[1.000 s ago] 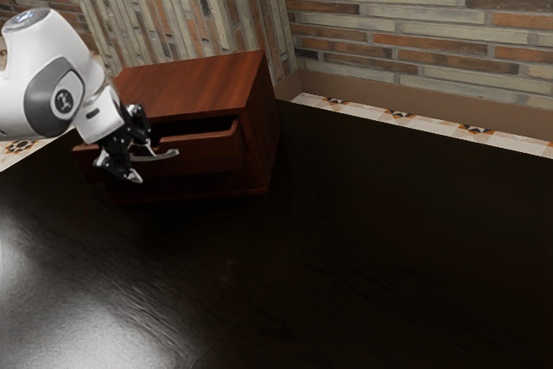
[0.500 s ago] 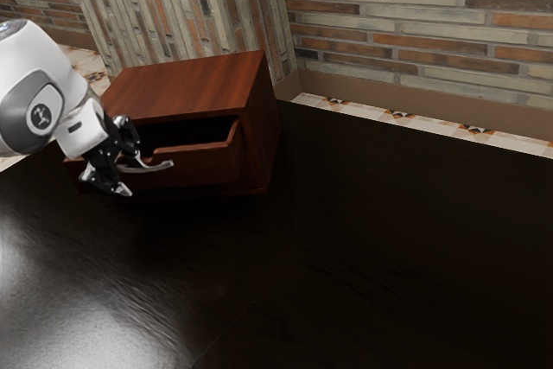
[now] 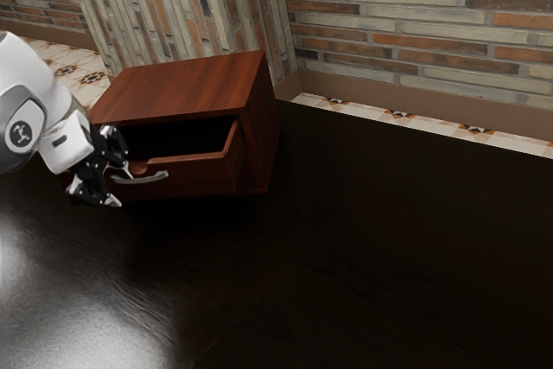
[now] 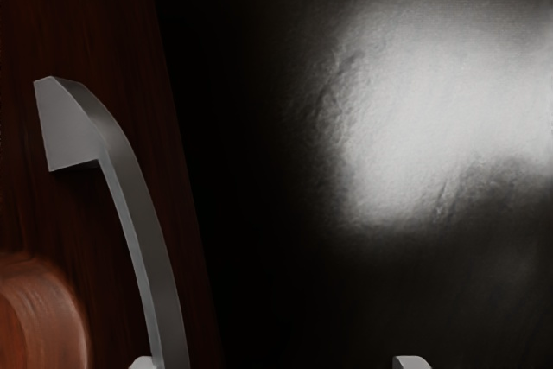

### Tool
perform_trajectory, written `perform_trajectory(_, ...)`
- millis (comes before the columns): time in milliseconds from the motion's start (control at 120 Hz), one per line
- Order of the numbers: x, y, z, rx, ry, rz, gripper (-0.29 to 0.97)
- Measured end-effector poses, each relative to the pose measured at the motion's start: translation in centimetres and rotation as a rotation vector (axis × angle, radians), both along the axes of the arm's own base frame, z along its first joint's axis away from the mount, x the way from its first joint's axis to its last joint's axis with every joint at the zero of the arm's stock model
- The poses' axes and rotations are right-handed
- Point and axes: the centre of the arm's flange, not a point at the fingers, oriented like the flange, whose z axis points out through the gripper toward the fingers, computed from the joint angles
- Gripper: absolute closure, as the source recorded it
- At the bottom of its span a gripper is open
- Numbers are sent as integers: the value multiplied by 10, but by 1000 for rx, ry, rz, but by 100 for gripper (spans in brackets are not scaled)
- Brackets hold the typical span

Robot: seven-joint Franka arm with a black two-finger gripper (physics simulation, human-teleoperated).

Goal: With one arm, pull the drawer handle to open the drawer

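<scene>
A reddish wooden cabinet [image 3: 186, 84] stands on the dark table, its drawer [image 3: 190, 164] pulled partly out toward the exterior view's left, with a dark gap above the drawer front. A grey curved handle [image 3: 143, 178] sticks out of the drawer front. My gripper [image 3: 107, 180] is at the handle's left end, open, the bar hooked between its fingers. In the wrist view the handle [image 4: 121, 205] runs along the dark red drawer front [image 4: 60, 32] and lies against one fingertip [image 4: 143, 363]. The other fingertip [image 4: 411, 361] stands far off it.
The dark glossy table [image 3: 346, 257] stretches wide to the exterior view's right and front, with a bright glare patch [image 4: 432, 110] under my hand. Brick walls [image 3: 415, 15] and a tiled floor strip lie behind the cabinet.
My hand has moved toward the exterior view's left and slightly down, taking the handle with it. The drawer has slid further out and the gap above it has widened.
</scene>
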Motion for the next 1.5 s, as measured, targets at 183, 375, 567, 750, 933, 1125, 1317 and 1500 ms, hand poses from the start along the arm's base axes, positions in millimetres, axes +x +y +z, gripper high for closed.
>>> perform_trajectory(183,-7,-8,0,18,-1,-8,38)
perform_trajectory(375,-19,-14,-4,18,-4,-5,35)
perform_trajectory(567,-32,-18,-5,22,-11,-5,35)
perform_trajectory(750,-45,-24,-3,22,-24,-5,38)
perform_trajectory(933,-56,-27,10,36,-48,-4,42)
perform_trajectory(1125,-58,-26,45,56,-102,4,36)
perform_trajectory(1317,-57,-31,57,52,-101,-1,15)
perform_trajectory(1500,-53,-45,59,40,-79,-26,6)
